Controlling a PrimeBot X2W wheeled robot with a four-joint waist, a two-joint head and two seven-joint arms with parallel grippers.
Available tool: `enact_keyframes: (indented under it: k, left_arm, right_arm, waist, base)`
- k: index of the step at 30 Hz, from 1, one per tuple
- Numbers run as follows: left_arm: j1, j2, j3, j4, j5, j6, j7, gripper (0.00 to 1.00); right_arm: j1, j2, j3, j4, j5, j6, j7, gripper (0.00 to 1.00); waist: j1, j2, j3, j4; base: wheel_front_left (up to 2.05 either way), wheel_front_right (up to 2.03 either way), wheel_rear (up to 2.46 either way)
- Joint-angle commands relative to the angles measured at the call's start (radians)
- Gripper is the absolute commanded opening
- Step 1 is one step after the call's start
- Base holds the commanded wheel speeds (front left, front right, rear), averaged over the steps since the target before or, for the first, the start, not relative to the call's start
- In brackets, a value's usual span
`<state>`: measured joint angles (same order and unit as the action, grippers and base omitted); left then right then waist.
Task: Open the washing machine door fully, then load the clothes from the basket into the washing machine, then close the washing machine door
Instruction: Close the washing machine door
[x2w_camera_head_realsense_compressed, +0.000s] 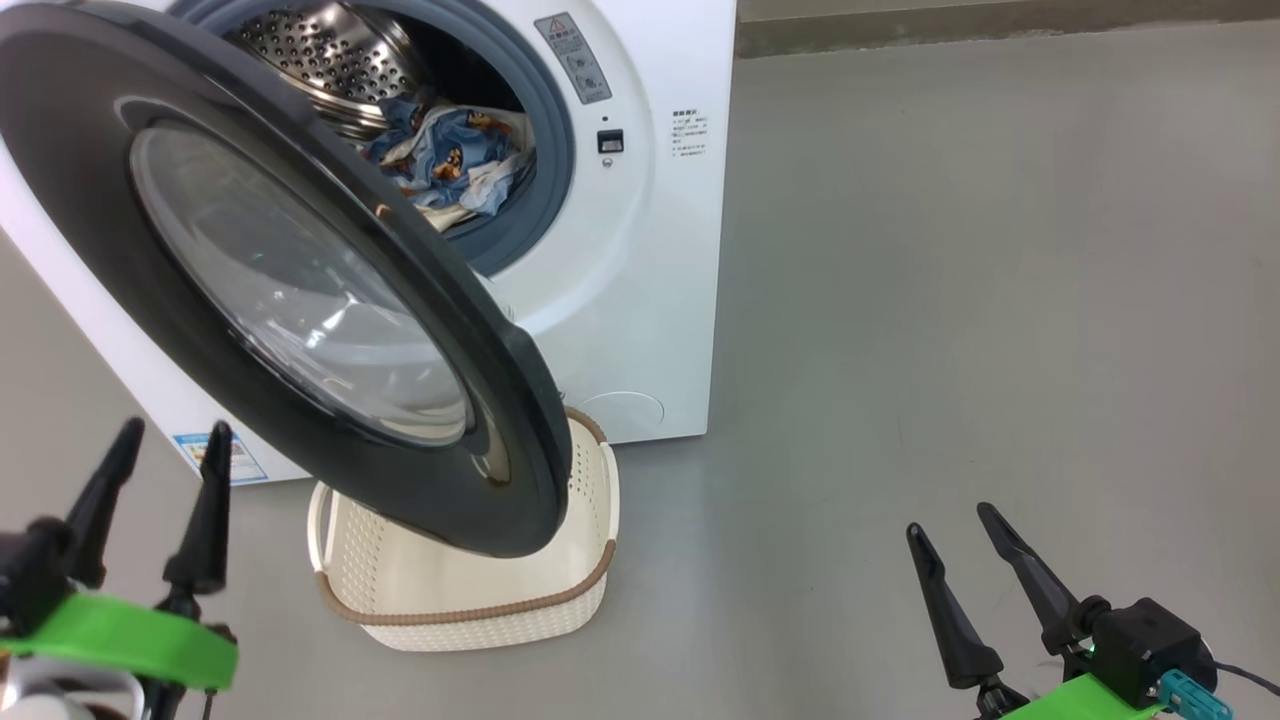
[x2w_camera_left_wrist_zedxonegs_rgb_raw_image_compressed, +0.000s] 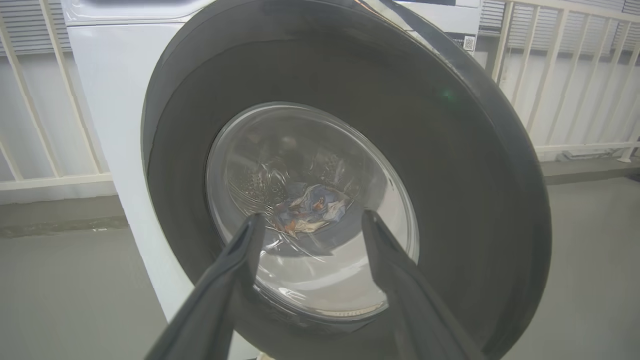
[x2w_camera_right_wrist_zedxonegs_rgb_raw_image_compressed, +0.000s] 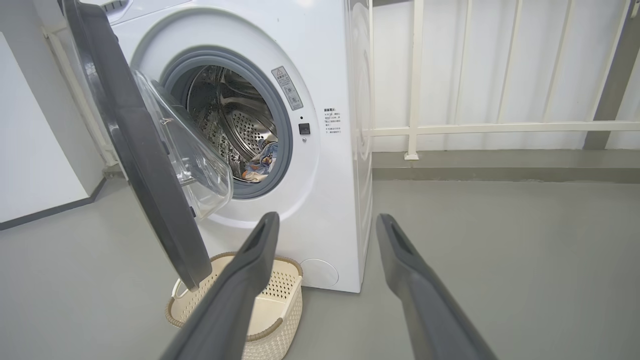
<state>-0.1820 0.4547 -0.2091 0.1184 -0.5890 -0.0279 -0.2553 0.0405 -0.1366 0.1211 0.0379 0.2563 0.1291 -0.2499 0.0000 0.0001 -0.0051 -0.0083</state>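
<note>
We see our left end effector (x2w_camera_head_realsense_compressed: 174, 430) with its two long dark fingers spread wide and holding nothing. Straight ahead of it stands the large round glossy black washing machine door (x2w_camera_head_realsense_compressed: 300, 290), swung partway out from the machine. In the left wrist view the fingers frame the door's bulging clear glass window, and in the head view a gap shows between the fingertips and the door.

Through that glass, and past the door's edge, we can make out the light blue clothes printed with orange-brown figures (x2w_camera_head_realsense_compressed: 450, 160). They lie as a bundle low in the perforated steel drum (x2w_camera_head_realsense_compressed: 320, 50), beyond the left end effector and behind the door.

The big white front-loading washing machine (x2w_camera_head_realsense_compressed: 640, 260) sits ahead of both end effectors, nearer the left one.

Our right end effector (x2w_camera_head_realsense_compressed: 950, 520) is also spread wide and carries nothing. It hangs over the grey floor (x2w_camera_head_realsense_compressed: 950, 300), well apart from the machine. From it, the small cream-white perforated plastic basket with a brown woven-look rim (x2w_camera_head_realsense_compressed: 470, 612) lies ahead and to the left, on the floor just in front of the machine's base (the door's lower edge overhangs it in the head view). A white railing (x2w_camera_right_wrist_zedxonegs_rgb_raw_image_compressed: 500, 127) runs beyond the right end effector.
</note>
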Motion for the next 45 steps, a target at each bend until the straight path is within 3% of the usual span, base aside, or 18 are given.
enact_keyframes:
  k: [1, 5, 14, 29, 45]
  left_arm:
    - [-0.018, 0.035, 0.053, -0.031, 0.021, 0.012, -0.006, 1.00]
    - [0.044, 0.018, 0.075, -0.055, 0.086, 0.057, -0.006, 1.00]
    - [0.163, -0.048, 0.134, -0.094, 0.137, 0.106, -0.006, 1.00]
    - [0.267, -0.156, 0.164, -0.081, 0.200, 0.110, -0.006, 1.00]
    - [0.279, -0.201, 0.196, -0.076, 0.251, 0.080, -0.006, 1.00]
  right_arm:
    - [-0.015, -0.008, 0.020, -0.031, -0.007, 0.002, -0.012, 1.00]
    - [-0.014, -0.006, 0.018, -0.037, -0.010, 0.002, -0.012, 1.00]
    - [-0.006, -0.002, 0.018, -0.038, -0.011, 0.002, -0.012, 1.00]
    - [0.007, 0.006, 0.023, -0.028, -0.009, 0.002, -0.012, 1.00]
    - [0.007, 0.010, 0.017, -0.018, -0.007, 0.002, -0.012, 1.00]
  waist:
    - [0.0000, -0.0001, 0.000, -0.001]
    - [0.0000, -0.0001, 0.001, -0.004]
    - [0.0000, -0.0001, 0.005, -0.014]
    - [0.0000, -0.0001, 0.001, -0.014]
    - [0.0000, -0.0001, 0.004, -0.011]
  base:
    - [0.00, 0.00, 0.00]
    - [0.00, 0.00, 0.00]
    - [0.00, 0.00, 0.00]
    - [0.00, 0.00, 0.00]
    - [0.00, 0.00, 0.00]
